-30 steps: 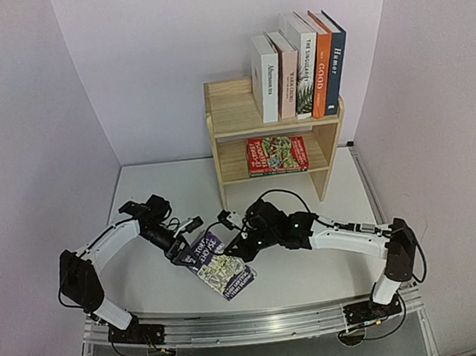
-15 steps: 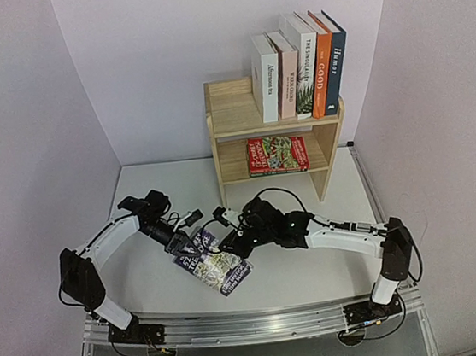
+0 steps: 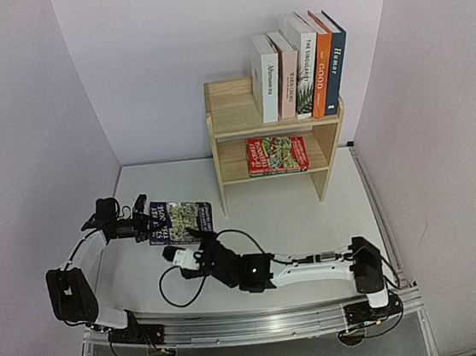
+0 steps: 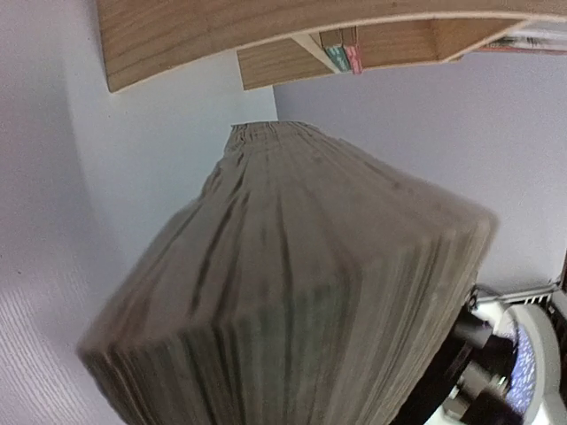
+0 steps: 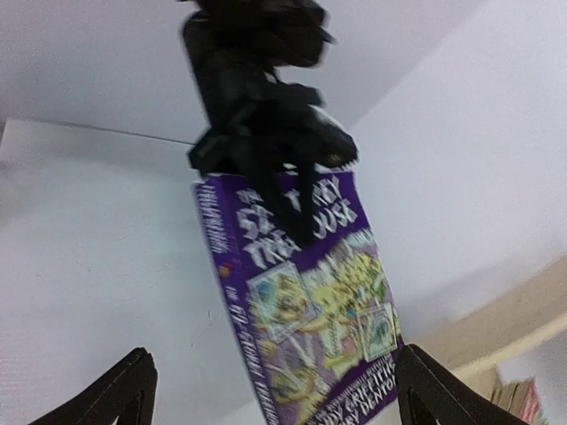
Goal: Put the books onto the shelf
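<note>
Purple Treehouse paperback [image 3: 180,221], centre-left in top view, looks light, floppy, glossy; left end effector [image 3: 145,225] clamped on its short edge, grip nearer spine safer; right end effector [image 5: 275,359] spread, empty.

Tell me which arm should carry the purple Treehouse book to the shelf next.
Left. The left gripper is shut on the purple Treehouse book, so it can carry it straight to the shelf. The right gripper is open and empty, so using it would likely need a regrasp.
</note>
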You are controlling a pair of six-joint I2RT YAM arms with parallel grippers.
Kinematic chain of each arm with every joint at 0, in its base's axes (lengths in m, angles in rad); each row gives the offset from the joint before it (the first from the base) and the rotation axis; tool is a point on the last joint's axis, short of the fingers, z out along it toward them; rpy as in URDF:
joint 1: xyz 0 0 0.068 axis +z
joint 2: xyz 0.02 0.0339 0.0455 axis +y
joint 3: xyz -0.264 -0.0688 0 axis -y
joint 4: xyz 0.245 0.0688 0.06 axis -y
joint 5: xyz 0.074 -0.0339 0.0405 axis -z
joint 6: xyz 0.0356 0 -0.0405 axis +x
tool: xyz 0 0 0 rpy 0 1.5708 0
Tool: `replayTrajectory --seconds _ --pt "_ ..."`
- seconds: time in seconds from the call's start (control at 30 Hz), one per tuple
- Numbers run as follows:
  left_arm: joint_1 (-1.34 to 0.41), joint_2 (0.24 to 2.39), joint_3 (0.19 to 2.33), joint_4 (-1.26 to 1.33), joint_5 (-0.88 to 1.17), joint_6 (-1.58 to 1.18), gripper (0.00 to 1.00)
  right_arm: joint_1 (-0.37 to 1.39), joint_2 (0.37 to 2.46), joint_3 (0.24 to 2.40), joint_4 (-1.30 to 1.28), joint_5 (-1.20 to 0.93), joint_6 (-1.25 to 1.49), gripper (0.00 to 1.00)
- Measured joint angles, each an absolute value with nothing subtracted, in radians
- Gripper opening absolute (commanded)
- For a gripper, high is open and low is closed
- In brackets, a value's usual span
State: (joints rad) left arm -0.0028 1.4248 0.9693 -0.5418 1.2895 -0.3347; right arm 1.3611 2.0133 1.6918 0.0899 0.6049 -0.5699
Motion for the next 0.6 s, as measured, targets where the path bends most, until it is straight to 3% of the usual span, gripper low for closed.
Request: replayTrajectory --seconds 0.27,0.6 --pt "0.034 1.400 0.901 -0.298 1.339 -0.612 0.00 1.378 2.328 1.797 0.343 0.732 -1.011 0.60" --pt "0.038 1.357 0.901 -0.231 1.377 -0.669 0.00 1.355 2.470 1.908 0.640 0.870 -1.405 0.68"
